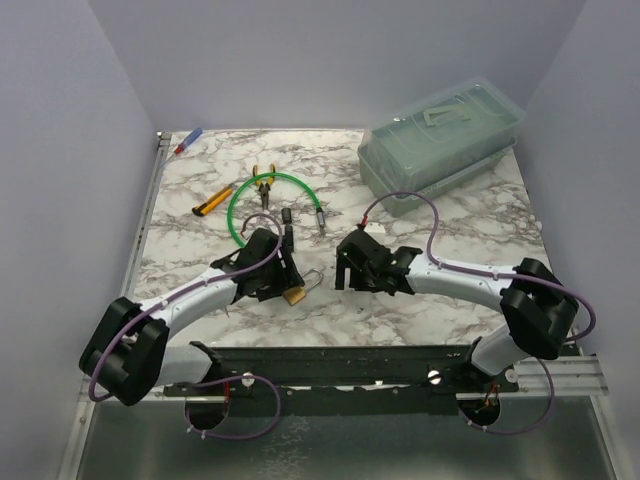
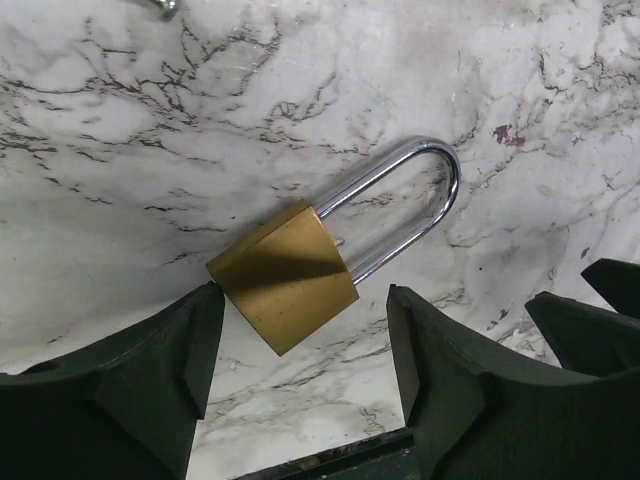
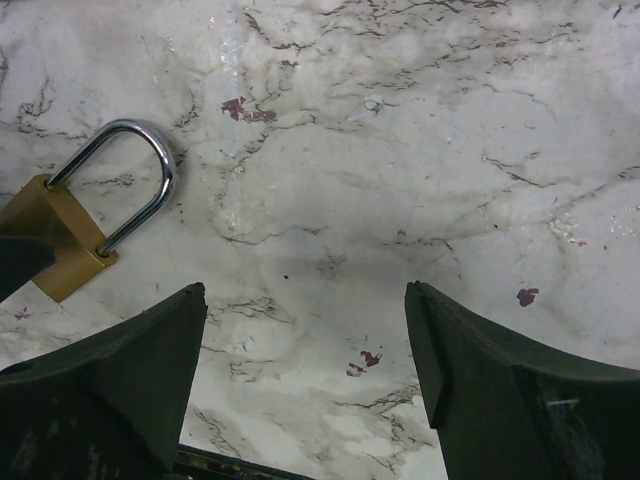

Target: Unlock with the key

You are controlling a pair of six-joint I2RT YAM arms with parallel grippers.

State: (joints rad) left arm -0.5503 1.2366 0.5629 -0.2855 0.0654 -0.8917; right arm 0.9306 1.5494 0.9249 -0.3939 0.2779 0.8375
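Note:
A small brass padlock with a closed silver shackle lies flat on the marble table. In the left wrist view the padlock has its lower corner just between my fingers, the left fingertip close to its brass edge. My left gripper hovers right over it in the top view, open and gripping nothing. My right gripper is open over bare marble, a little to the right; the padlock sits at its far left. The key is out of view.
A green cable loop with a silvery cylinder end lies behind the grippers, beside pliers and a yellow utility knife. A marker is at the back left. A clear lidded box stands back right.

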